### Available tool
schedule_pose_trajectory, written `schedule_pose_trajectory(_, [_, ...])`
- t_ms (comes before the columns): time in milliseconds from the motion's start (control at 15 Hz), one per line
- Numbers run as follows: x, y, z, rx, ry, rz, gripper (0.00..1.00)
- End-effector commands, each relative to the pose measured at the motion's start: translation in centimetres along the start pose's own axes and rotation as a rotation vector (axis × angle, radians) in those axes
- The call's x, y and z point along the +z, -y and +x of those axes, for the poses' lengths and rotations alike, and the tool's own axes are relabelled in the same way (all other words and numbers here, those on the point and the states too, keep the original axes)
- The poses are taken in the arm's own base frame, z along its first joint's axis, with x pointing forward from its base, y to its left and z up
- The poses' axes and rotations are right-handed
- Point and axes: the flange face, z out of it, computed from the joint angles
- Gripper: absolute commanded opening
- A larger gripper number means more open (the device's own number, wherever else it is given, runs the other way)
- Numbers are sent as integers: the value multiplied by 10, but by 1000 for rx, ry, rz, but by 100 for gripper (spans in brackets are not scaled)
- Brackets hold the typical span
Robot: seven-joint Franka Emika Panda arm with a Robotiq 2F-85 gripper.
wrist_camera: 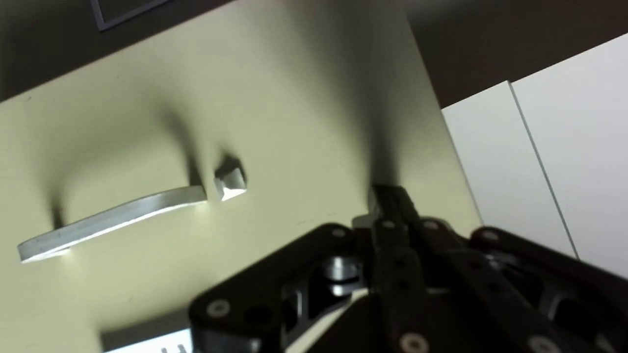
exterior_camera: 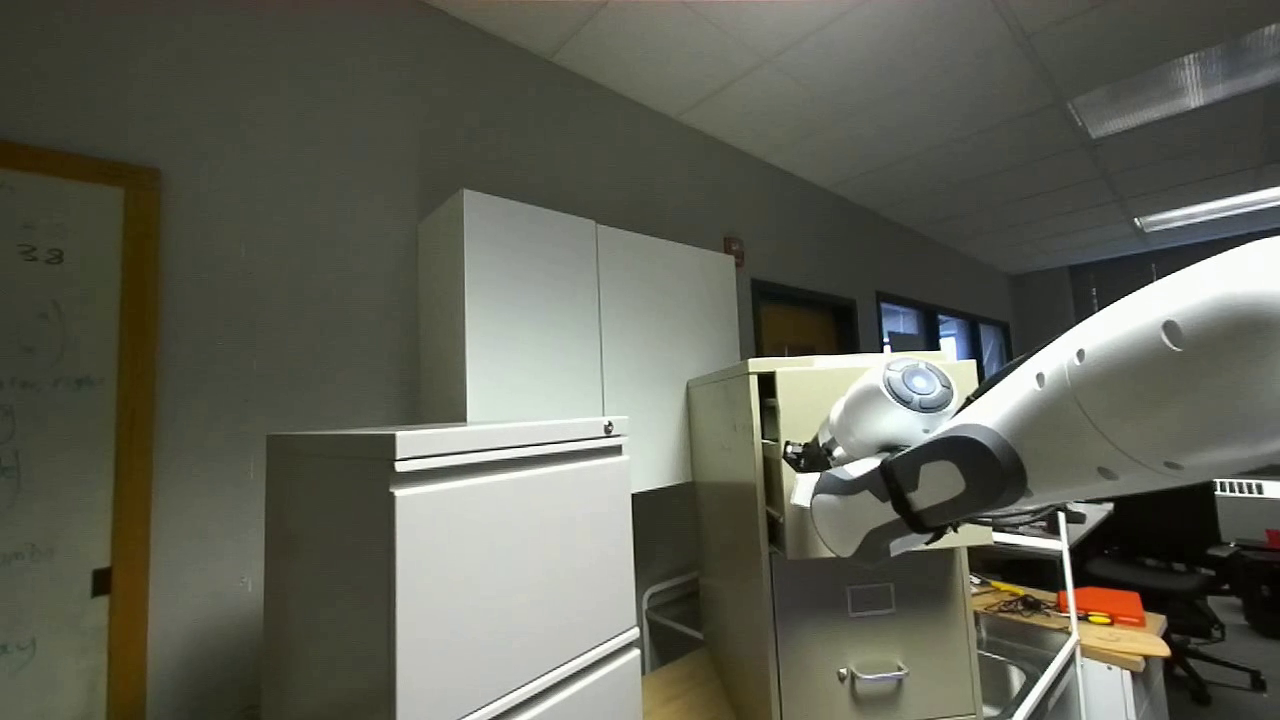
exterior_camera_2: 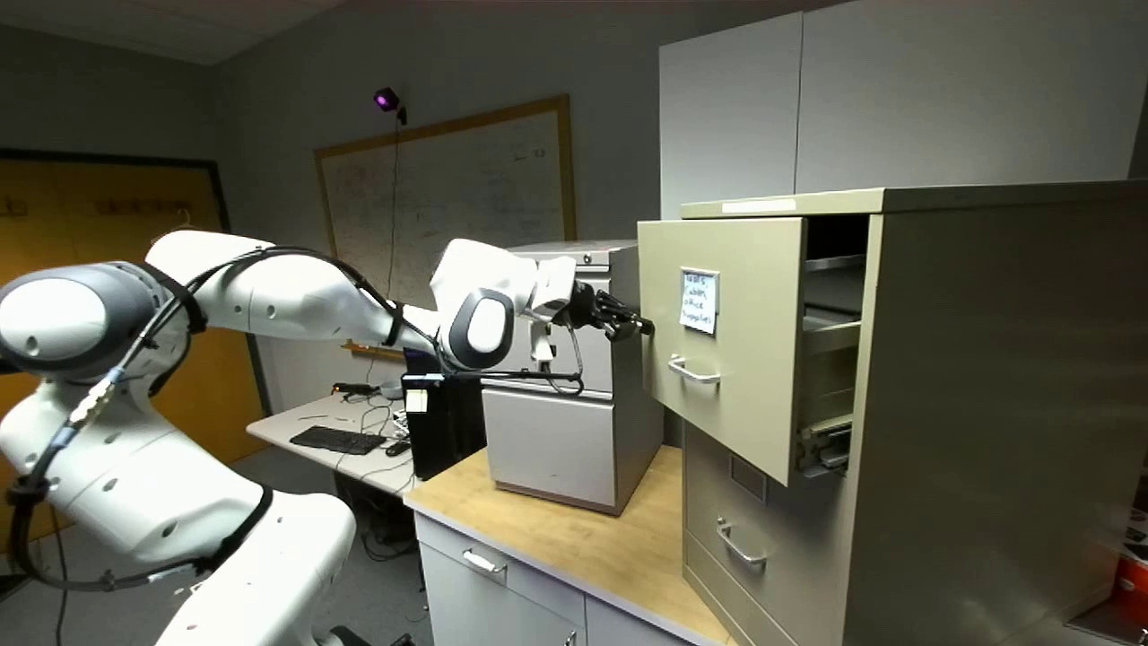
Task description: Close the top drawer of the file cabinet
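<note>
Currently, the top drawer [exterior_camera_2: 744, 359] of the file cabinet [exterior_camera_2: 987, 404] is standing partly out in both exterior views, w/ a gap showing btwn its flat front and the cabinet body. The gripper [exterior_camera_2: 647, 327] is pointing at that front, w/ its fingers [wrist_camera: 392, 245] lying together, closed up on each other. Per the wrist view, the tips are sitting right up at the beige front, nr one side edge, w/ their shadow [wrist_camera: 379, 137] narrowing to meet them; can't tell 100% if they're touching. The drawer handle [wrist_camera: 113, 220] is lying well to the side of the tips, w/ a small square knob [wrist_camera: 231, 184] sitting btwn the two, nearer the handle. Height-wise, the tips are hanging approx. btwn the handle and the label card [exterior_camera_2: 700, 301], toward the edge nearest the light-grey cabinet [exterior_camera_2: 552, 449]. The arm [exterior_camera: 1130, 390] is blocking much of the drawer front in an exterior view. Under the top drawer, i.e. in the same file cabinet, a lower drawer [exterior_camera_2: 803, 547] is sitting flush. The light-grey cabinet is standing on a wood-top counter [exterior_camera_2: 529, 529], & a white cupboard [exterior_camera_2: 933, 99] is showing on the wall behind, partly hidden by the file cabinet.
</note>
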Motion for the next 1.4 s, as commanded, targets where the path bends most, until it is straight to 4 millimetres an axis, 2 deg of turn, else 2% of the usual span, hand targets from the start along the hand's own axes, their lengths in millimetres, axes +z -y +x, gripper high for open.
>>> schedule_pose_trajectory(0, [48, 22, 11, -17, 83, 14, 0])
schedule_pose_trajectory(533, [92, 34, 16, -46, 175, -20, 0])
schedule_pose_trajectory(1000, [136, 29, 12, -66, 251, -58, 0])
schedule_pose_trajectory(1333, [165, 24, 1, -72, 326, -79, 0])
